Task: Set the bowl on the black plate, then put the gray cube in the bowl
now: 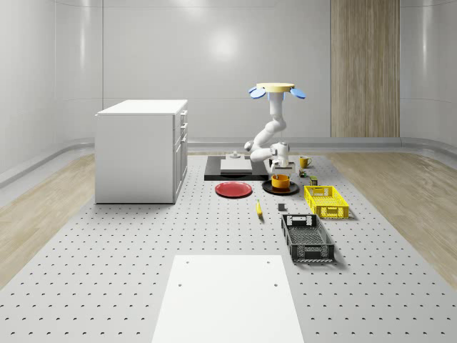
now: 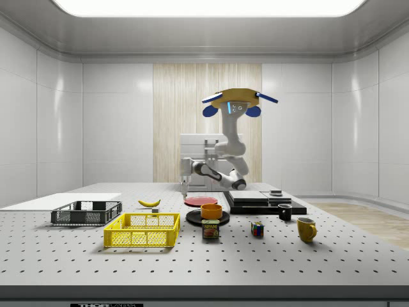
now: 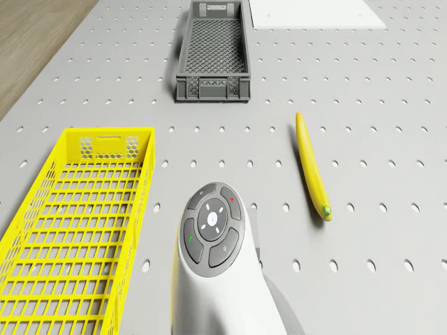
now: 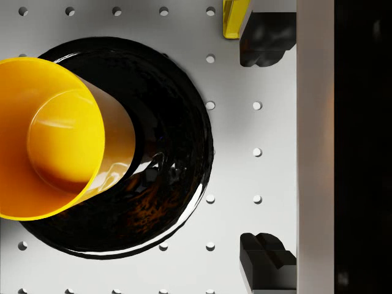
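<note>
Whole-scene view: the drone (image 1: 277, 88) hovers above the table's (image 1: 143, 250) far centre, its arm reaching down so the gripper (image 1: 277, 166) hangs just above the orange bowl (image 1: 280, 181), which sits on the black plate (image 1: 271, 189). Wrist view shows the fingers (image 4: 266, 37) spread wide, empty, beside the plate. Red plate (image 1: 233, 189), banana (image 1: 258, 208), yellow basket (image 1: 326, 201) and gray crate (image 1: 308, 238) lie nearby; the gray cube is perhaps the small block (image 1: 282, 208) beside the banana.

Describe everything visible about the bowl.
The bowl is orange-yellow, round, glossy like glazed ceramic or plastic, with straight walls, a flat bottom and nothing in it. It stands upright on the black plate, off-centre toward one rim. The gripper hangs beside it, fingers open, not touching.
</note>
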Motion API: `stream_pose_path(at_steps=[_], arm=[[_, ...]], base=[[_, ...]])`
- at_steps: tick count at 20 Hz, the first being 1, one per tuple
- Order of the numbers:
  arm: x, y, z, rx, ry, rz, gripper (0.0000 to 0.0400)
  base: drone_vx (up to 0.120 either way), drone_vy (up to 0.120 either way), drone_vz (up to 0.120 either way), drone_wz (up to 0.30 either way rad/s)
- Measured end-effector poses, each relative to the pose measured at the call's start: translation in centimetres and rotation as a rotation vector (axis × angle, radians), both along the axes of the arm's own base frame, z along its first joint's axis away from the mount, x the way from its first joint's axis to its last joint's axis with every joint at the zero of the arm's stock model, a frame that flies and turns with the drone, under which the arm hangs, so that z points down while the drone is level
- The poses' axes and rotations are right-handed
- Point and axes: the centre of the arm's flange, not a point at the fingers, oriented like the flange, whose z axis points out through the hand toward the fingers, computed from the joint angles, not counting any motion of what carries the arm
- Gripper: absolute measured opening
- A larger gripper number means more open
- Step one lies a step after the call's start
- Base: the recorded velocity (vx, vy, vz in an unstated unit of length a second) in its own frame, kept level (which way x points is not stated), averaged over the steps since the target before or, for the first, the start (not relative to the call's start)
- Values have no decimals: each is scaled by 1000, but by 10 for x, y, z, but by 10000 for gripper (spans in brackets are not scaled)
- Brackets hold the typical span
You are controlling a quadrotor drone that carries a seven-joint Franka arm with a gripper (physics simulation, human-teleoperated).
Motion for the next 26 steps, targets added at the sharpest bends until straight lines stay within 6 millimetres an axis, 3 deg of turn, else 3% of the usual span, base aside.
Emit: stream_pose_path(at_steps=[8,15,20,26], arm=[[0,0,0,0,0,0,400],[0,0,0,0,0,0,400],[0,0,0,0,0,0,400],[0,0,0,0,0,0,400]], base=[[120,-30,0,0],[120,0,-114,0],[120,-112,-120,0],[120,0,0,0]])
